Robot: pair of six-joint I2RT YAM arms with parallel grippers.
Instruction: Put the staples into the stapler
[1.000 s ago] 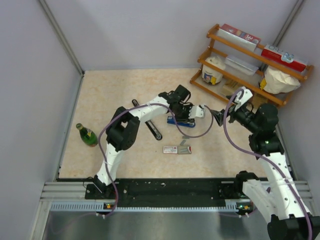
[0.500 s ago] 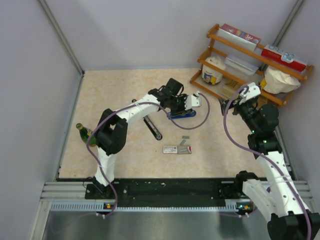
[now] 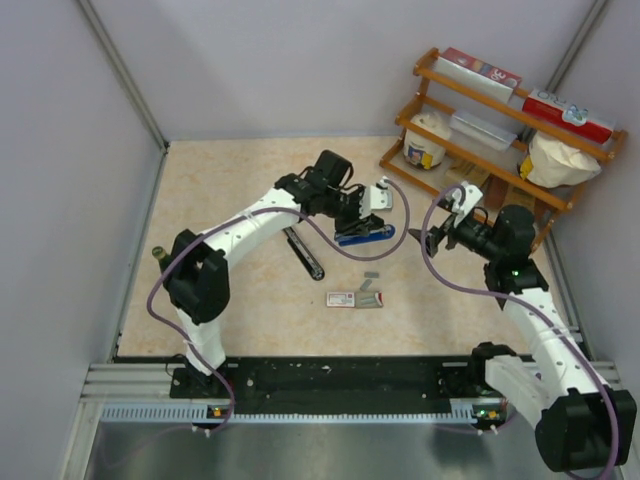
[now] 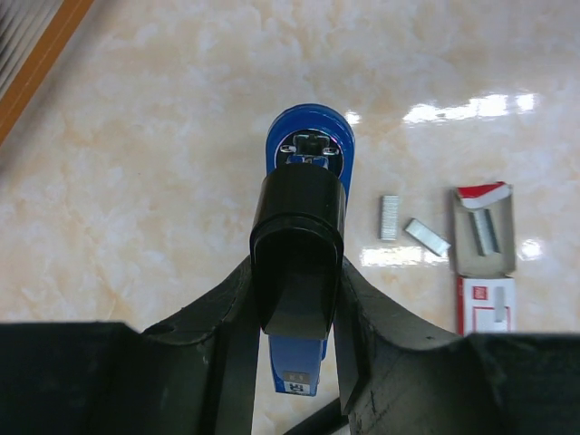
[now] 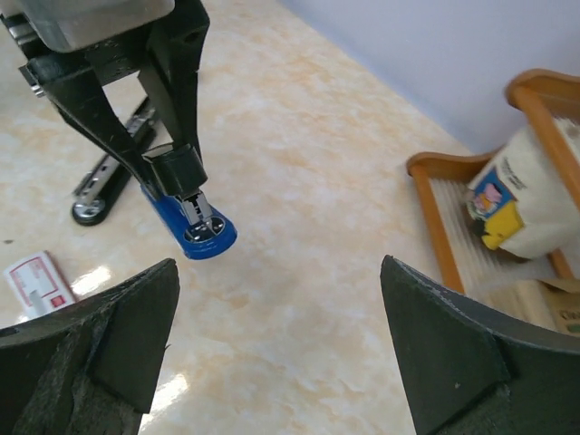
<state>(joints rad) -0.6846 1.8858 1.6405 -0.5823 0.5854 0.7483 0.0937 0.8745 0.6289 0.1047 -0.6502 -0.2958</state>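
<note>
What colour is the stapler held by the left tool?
The stapler is blue with a black top piece, clearest in the left wrist view.

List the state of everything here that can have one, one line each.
left gripper: shut on the blue stapler
right gripper: open, empty
blue stapler: held by its black top
staple box: open, staples inside
loose staples: two strips lying on the table beside the box
black stapler: lying on the table, untouched
</note>
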